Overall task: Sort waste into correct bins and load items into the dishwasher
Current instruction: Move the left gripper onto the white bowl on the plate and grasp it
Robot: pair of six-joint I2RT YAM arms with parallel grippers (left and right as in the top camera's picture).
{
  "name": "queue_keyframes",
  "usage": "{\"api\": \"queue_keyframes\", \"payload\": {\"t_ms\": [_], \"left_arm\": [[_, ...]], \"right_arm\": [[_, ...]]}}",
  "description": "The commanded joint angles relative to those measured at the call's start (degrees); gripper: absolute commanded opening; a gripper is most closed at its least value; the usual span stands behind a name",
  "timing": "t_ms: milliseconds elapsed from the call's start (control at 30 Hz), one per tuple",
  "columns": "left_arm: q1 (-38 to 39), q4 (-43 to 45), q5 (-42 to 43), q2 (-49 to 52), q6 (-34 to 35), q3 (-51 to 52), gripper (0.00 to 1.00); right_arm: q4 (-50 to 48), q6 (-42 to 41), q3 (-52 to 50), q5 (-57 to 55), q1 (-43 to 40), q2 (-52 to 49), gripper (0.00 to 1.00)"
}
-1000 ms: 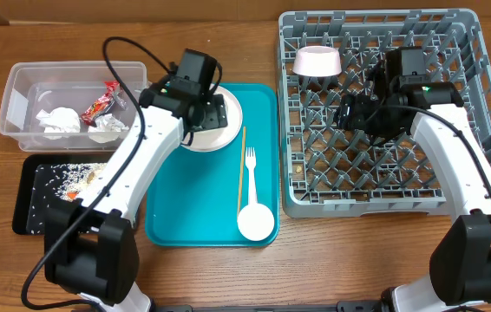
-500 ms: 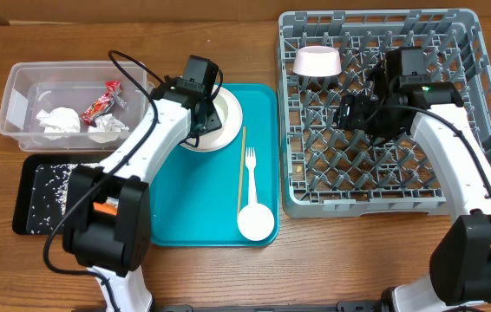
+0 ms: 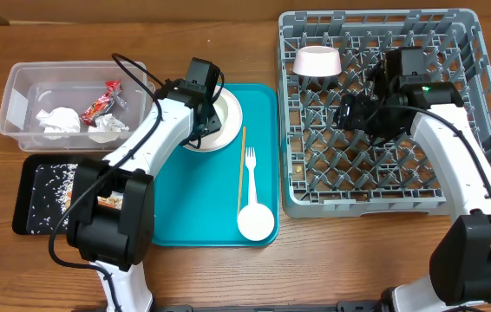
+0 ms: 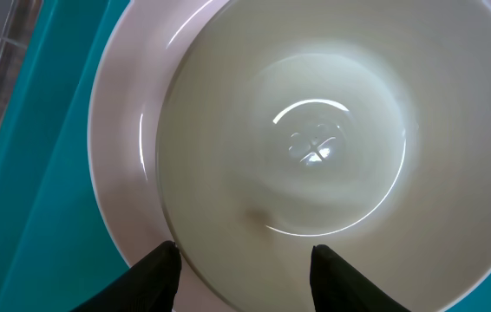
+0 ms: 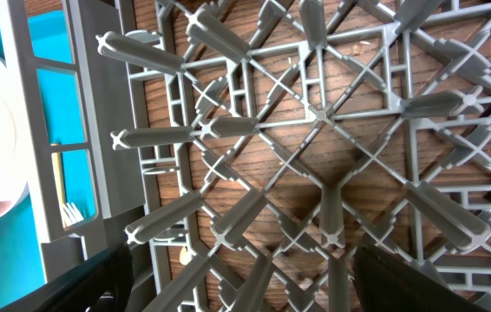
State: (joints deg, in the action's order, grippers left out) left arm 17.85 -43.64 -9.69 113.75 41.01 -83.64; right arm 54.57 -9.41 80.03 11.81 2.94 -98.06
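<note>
Where the left arm reaches across the teal tray [image 3: 193, 208], its left gripper [image 4: 245, 282] hangs low over a white bowl [image 4: 315, 130] seated on a white plate [image 4: 124, 130] at the tray's far-left corner. One finger [image 4: 160, 276] stands outside the bowl's near rim and the other over its inside. Whether they actually pinch the rim cannot be told from here. On the same tray lie a wooden chopstick [image 3: 242, 169] and, just beside it, a white fork [image 3: 250, 165], with a small round white piece [image 3: 255, 222] at the near end. The right gripper [image 5: 244, 273] hovers inside the grey dish rack [image 3: 376, 186], fingers spread wide, nothing between them. An upturned white vessel [image 3: 317, 61] sits in the rack's far-left corner. To the left, the clear tub [image 3: 16, 87] holds crumpled napkins [image 3: 59, 120] and a red wrapper [image 3: 100, 104]. The black tray [image 3: 22, 195] in front of it carries scattered rice [image 3: 55, 180]
</note>
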Motion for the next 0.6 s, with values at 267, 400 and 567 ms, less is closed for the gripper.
{"api": "queue_keyframes", "payload": {"t_ms": [267,400,567], "left_arm": [[-0.24,0.24,-0.76,1.01,2.8,0.22,0.39],[-0.24,0.24,-0.79,1.01,2.75,0.35,0.33],[-0.24,0.13,-0.61,1.01,2.78,0.35,0.27]], "right_arm": [[-0.24,-0.22,-0.2,0.28,-0.07,0.96,0.84],[-0.24,-0.22,-0.17,0.28,-0.07,0.96,0.84],[-0.31,-0.22,-0.2,0.28,-0.07,0.96,0.84]]}}
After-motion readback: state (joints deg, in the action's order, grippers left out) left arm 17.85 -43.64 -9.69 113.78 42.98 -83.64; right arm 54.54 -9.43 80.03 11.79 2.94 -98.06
